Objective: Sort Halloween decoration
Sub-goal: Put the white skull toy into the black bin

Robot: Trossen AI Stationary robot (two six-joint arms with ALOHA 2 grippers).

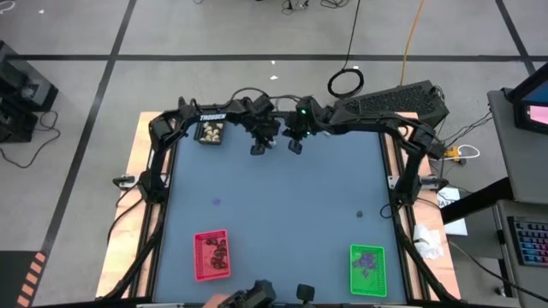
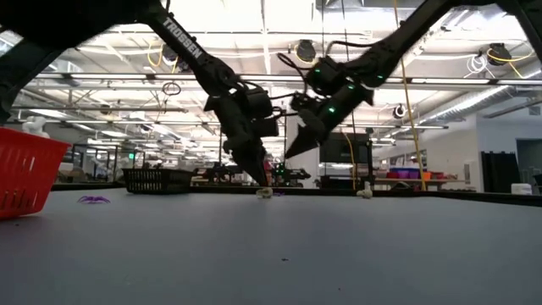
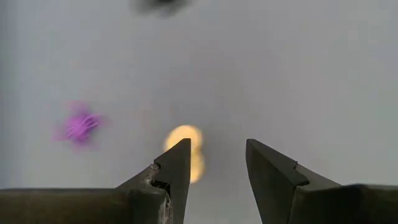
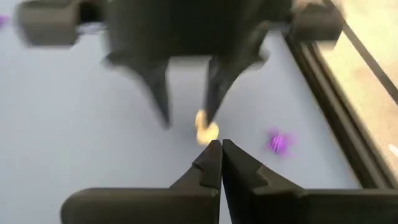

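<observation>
A cream-white lump [image 3: 186, 149] lies on the grey table near its far edge, with a flat purple bit [image 3: 79, 126] close by. My left gripper [image 3: 217, 155] is open and slants down just above the lump [image 2: 265, 193], which shows partly behind one finger rather than in the gap. My right gripper [image 4: 221, 146] is shut with nothing between its fingers. It hangs beside the left gripper [image 1: 257, 147], above the table and a little short of the same lump [image 4: 205, 129]. A second cream lump [image 2: 364, 193] lies farther off. My left gripper has one fingertip [image 4: 211, 109] right at the cream lump's top, coming from above at a slant. I cannot tell whether it touches. The lump rests on the table.
A black tray [image 1: 210, 132] holding cream lumps stands at the far left. At the near edge, a red tray [image 1: 211, 254] holds dark bits and a green tray [image 1: 368, 268] holds purple bits. A purple bit [image 1: 216, 202] and a small dark lump [image 1: 360, 214] lie loose mid-table.
</observation>
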